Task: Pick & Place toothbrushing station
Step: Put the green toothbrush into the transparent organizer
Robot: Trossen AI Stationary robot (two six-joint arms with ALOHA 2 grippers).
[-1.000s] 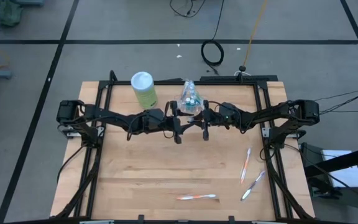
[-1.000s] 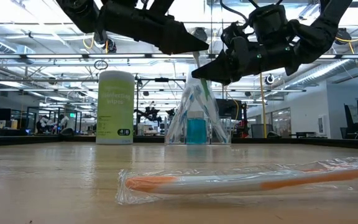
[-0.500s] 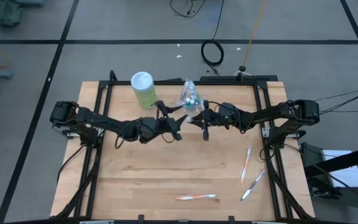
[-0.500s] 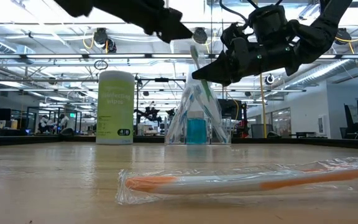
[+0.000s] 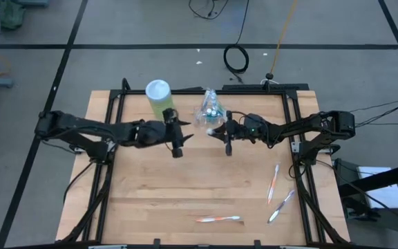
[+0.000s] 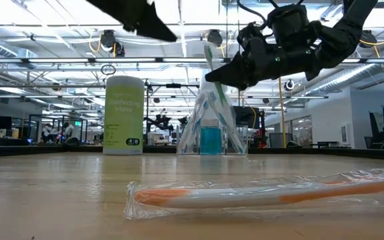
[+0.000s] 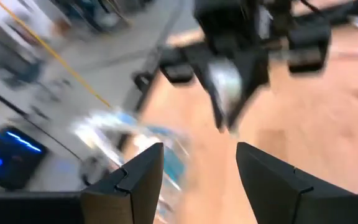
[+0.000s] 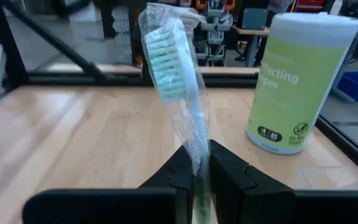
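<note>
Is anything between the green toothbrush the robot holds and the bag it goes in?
Nothing visible. The right end effector pinches the wrapped green toothbrush up in the air, right beside the clear bag. The left end effector is open and off to the other side, near the wipes can, not in the path.

Blurred and cut-off parts
The left wrist view is smeared; the bag (image 7: 135, 140) is a streak. The wrapped brush's (image 8: 178, 93) handle hides between the right gripper's (image 8: 196, 171) fingers.
</note>
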